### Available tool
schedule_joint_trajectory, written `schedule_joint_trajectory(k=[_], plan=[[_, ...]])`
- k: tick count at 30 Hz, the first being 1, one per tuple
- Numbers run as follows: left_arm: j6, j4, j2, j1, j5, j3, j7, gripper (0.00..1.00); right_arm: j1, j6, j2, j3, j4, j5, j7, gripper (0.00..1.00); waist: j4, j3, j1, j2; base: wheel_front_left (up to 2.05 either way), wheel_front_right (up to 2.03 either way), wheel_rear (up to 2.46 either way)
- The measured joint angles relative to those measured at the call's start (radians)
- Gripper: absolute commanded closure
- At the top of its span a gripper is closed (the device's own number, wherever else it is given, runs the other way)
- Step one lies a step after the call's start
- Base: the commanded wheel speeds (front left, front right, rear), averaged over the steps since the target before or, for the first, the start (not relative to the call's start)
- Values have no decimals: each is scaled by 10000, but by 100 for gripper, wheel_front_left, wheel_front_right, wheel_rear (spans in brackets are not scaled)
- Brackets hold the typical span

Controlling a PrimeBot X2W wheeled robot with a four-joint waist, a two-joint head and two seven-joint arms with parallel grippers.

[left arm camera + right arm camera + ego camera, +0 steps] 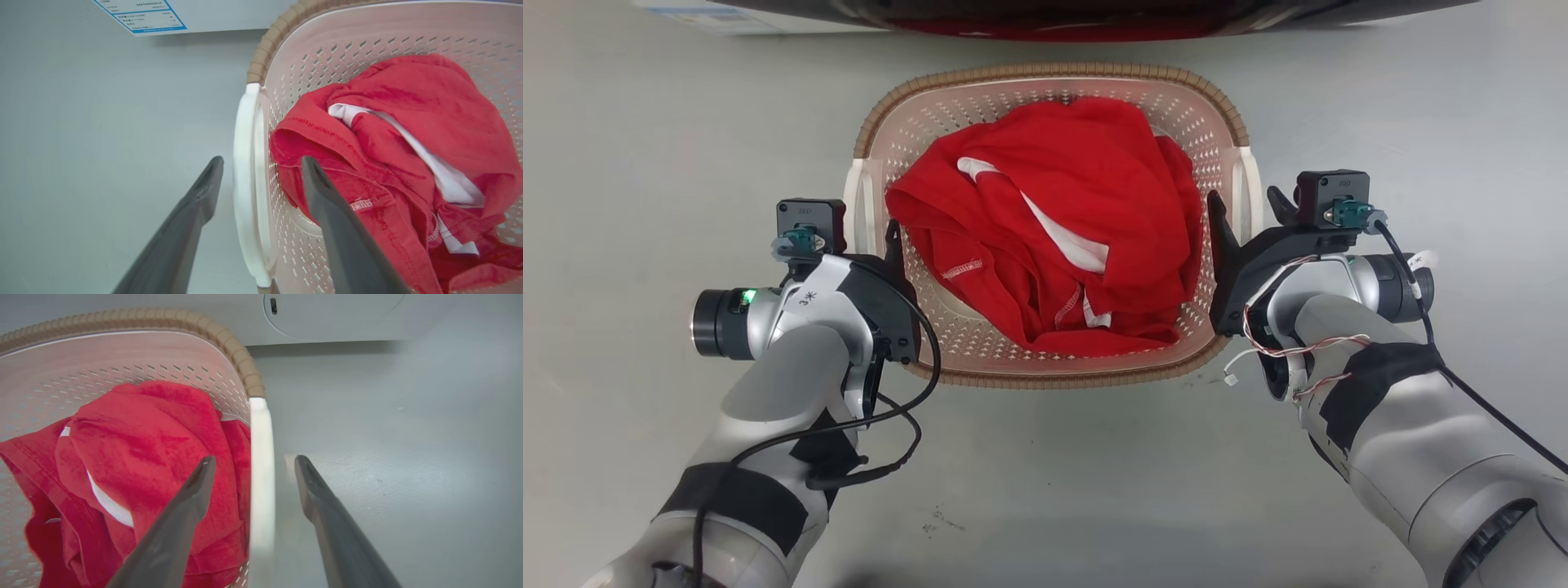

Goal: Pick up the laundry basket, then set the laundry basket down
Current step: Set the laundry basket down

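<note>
We find one laundry basket [1054, 377] resting on the floor [645, 163], directly before the robot and between its arms. It has two white handles, one per side. The left claw [261, 160] straddles the left handle [245, 171] and the right claw [255, 457] the right handle [261, 477]. Each claw stands open, one finger inside the basket and one outside, not yet clamped. We judge this prepares a level, two-sided lift. One heap of red cloth [1054, 229] lies inside; piece count undeterminable
</note>
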Motion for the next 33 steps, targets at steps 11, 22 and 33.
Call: schedule_joint_trajectory(k=[11, 22, 33], plan=[[4, 17, -6, 18, -84, 240, -399, 0, 0, 0, 29, 284, 313, -153, -151, 0, -132, -743, 0, 0, 0, 0, 0], [-199, -479, 109, 516, -144, 564, -621, 0, 63, 0, 38, 397, -102, -468, -355, 0, -363, -2028, 0, 0, 0, 0, 0], [-169, -2117, 646, 1939, 222, 1223, -621, 0, 886, 0, 6, -504, -911, -696, -360, 0, -575, -3505, -2, -1, 0, 0, 0]])
